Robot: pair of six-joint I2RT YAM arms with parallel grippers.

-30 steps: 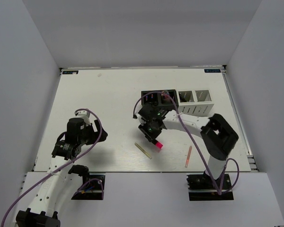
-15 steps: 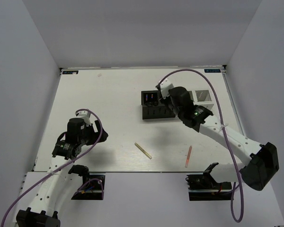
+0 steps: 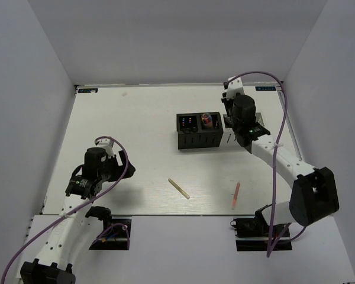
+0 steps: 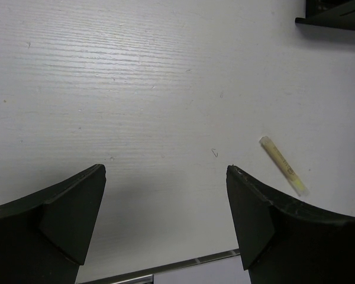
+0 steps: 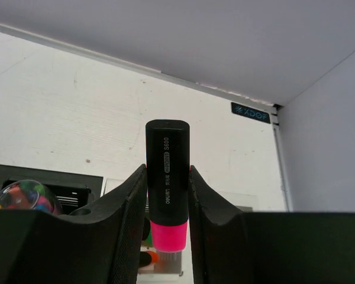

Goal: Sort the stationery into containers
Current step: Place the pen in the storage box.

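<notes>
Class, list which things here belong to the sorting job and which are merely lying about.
Job: pink highlighter, beige stick, salmon stick, mesh cups.
Lying about: corner label, tiny curled speck.

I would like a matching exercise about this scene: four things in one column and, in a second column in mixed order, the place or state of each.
Things:
1. pink-capped highlighter
2. beige stick
3. salmon stick
4. left gripper

Places or states:
A. open, holding nothing
B. lying on the table, to the right of the other stick
C. held in the right gripper
D. lying on the table, visible in the left wrist view

Pairs: 1-C, 2-D, 3-B, 4-A
</notes>
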